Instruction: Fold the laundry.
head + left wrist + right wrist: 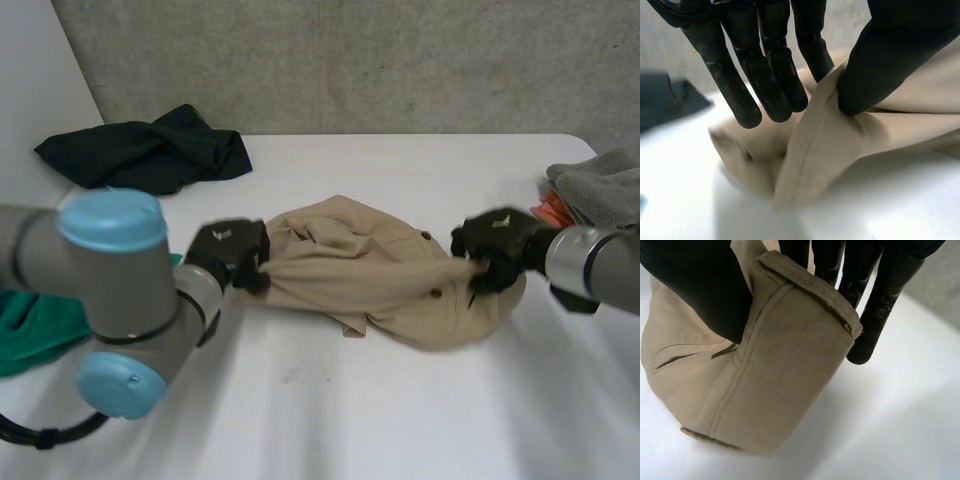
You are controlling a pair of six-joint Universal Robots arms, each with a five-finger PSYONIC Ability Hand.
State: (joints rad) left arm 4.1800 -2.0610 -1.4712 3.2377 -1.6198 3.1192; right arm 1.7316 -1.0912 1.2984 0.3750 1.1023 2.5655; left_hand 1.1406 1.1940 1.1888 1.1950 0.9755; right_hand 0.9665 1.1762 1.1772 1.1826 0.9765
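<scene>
Nearest, the left arm (pixel 110 270) ends in the left hand (pixel 232 252), pinching the tan garment (pixel 360 265) at nine o'clock. The right hand (pixel 495 240) pinches its three-o'clock end.

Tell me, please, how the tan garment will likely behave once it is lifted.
Probably floppy: the tan garment bunches and creases between the left hand and right hand. Its ribbed weave looks grippy, so slipping seems unlikely.
</scene>
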